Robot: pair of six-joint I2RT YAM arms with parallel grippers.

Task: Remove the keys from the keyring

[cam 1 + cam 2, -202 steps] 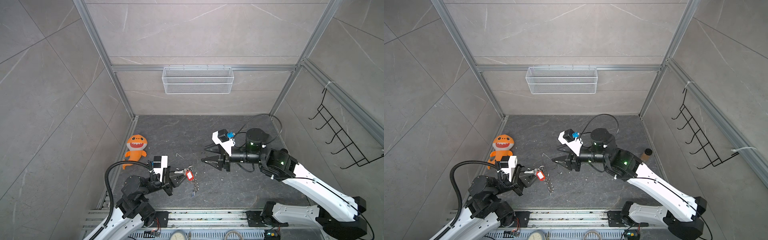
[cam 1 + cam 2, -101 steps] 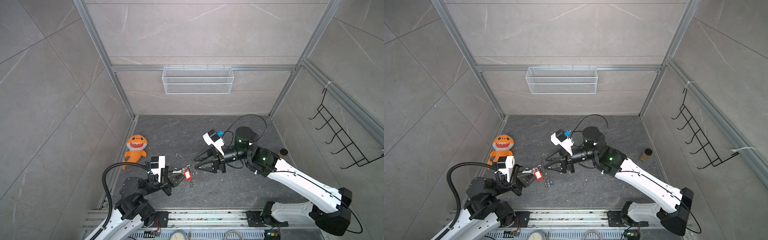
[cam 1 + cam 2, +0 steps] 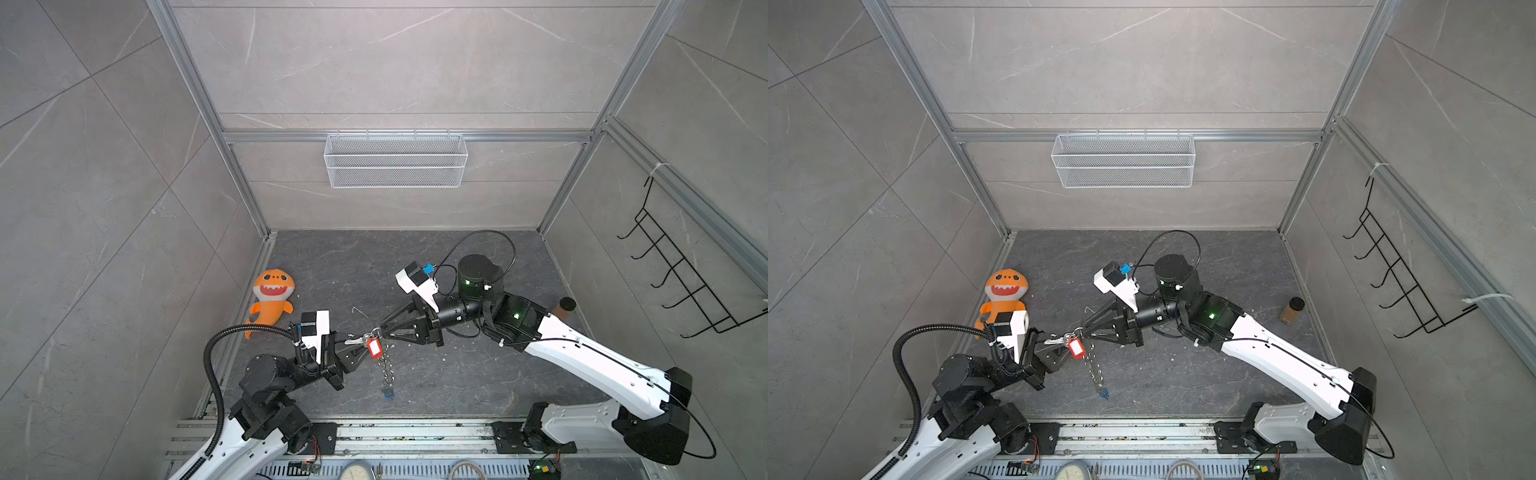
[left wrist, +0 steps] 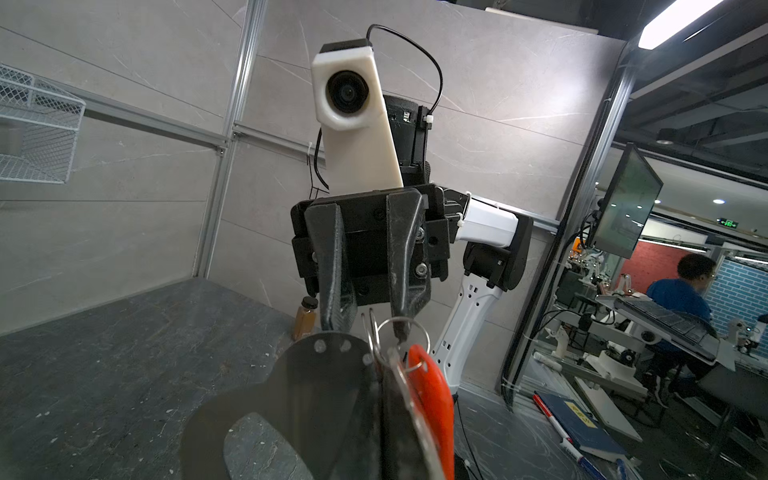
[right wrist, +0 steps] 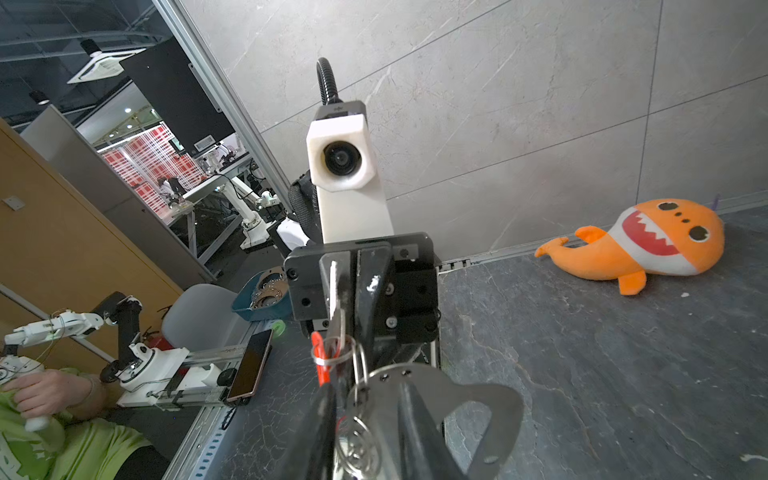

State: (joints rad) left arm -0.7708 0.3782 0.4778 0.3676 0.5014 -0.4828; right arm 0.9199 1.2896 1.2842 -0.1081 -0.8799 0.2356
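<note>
My left gripper is shut on a silver key and holds it above the floor. From its ring hangs a red tag, also in a top view. Below it the keyring chain dangles, ending in a blue tag. My right gripper faces the left one, jaws narrowed with a gap, either side of the silvery rings. In the right wrist view a ring lies between my right gripper fingers. Whether the pads touch it I cannot tell.
An orange shark plush lies by the left wall. A small brown bottle stands near the right wall. A white wire basket hangs on the back wall and a black hook rack on the right wall.
My right gripper has travelled left to the hanging rings and its jaws have narrowed. My left gripper has kept its hold on the key and barely shifted.
</note>
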